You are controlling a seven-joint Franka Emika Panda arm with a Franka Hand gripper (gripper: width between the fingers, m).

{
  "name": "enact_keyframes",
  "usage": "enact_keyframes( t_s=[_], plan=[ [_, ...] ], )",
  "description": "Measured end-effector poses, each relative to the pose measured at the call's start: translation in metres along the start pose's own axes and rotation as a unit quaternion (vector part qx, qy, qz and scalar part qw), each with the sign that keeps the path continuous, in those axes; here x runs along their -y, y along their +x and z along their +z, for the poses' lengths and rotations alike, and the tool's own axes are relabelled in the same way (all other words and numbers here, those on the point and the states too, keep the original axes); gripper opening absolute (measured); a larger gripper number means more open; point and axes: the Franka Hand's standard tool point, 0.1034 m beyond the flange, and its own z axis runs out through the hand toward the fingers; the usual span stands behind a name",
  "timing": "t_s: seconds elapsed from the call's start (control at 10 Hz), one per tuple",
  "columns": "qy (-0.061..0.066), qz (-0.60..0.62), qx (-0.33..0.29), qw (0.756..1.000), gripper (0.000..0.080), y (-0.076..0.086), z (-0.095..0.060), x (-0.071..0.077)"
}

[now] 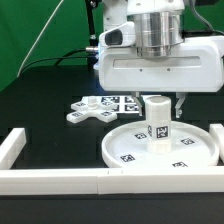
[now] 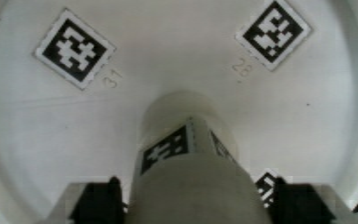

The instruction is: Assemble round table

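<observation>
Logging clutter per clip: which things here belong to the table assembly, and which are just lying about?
Job: round disc, leg standing on it, cross-shaped base.
Lying about: marker board, border rail.

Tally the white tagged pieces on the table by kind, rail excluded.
Disc: 1
Leg: 1
Cross base: 1
Marker board: 1
Total: 4
</observation>
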Motion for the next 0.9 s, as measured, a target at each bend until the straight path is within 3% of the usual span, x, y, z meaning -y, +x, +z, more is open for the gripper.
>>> enact_keyframes(
  t_s=[0.1,0.3,0.4,0.5,0.9],
  plan=[
    [0.0,-0.007,0.0,1.0,0.0406,-0.0001,0.0002,-0.0001],
    [-0.002,-0.088,-0.001,0.996,0.061,0.0017,-0.0007,-0.0006],
    [-0.011,-0.173,-0.001,0.985,0.0637,0.0024,-0.0032,0.0028],
    [-0.018,-0.247,-0.007,0.969,0.0637,0.0036,-0.0067,0.0067],
    [-0.024,-0.376,-0.017,0.926,0.0649,0.0043,-0.0071,0.0038]
  ],
)
